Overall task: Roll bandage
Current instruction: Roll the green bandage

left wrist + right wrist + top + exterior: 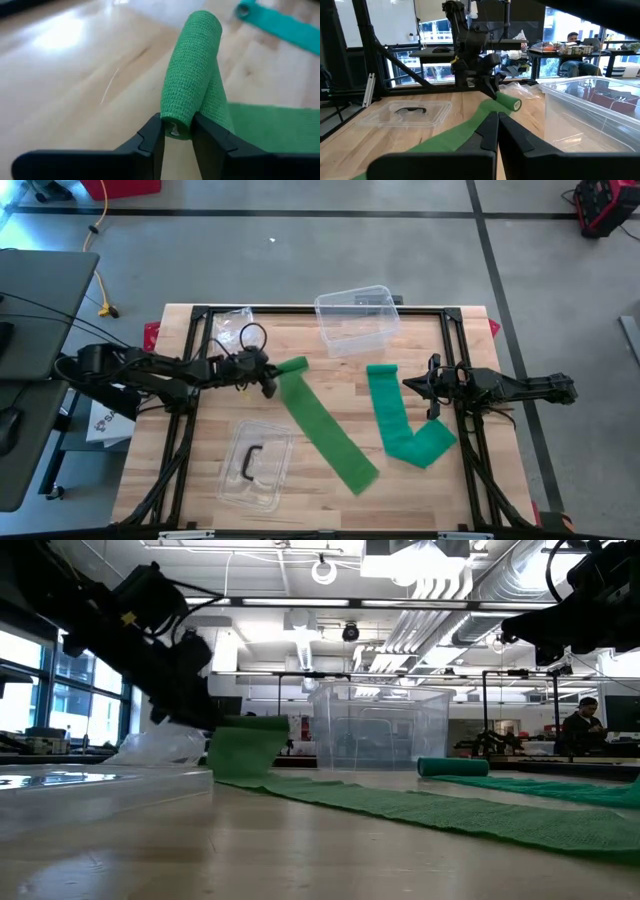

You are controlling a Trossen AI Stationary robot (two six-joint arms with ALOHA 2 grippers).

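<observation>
left gripper (177, 131): jaws clamped on roll (192, 70) end, strip (325, 428) trailing | right gripper (498, 120): jaws together, second bandage (400, 420) just beside

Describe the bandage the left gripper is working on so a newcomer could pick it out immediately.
On the wooden table, look just left of the clear plastic bin. There the left gripper pinches the rolled end of a green bandage, whose strip runs flat and straight. The other green bandage, near the right gripper, is folded back.
</observation>
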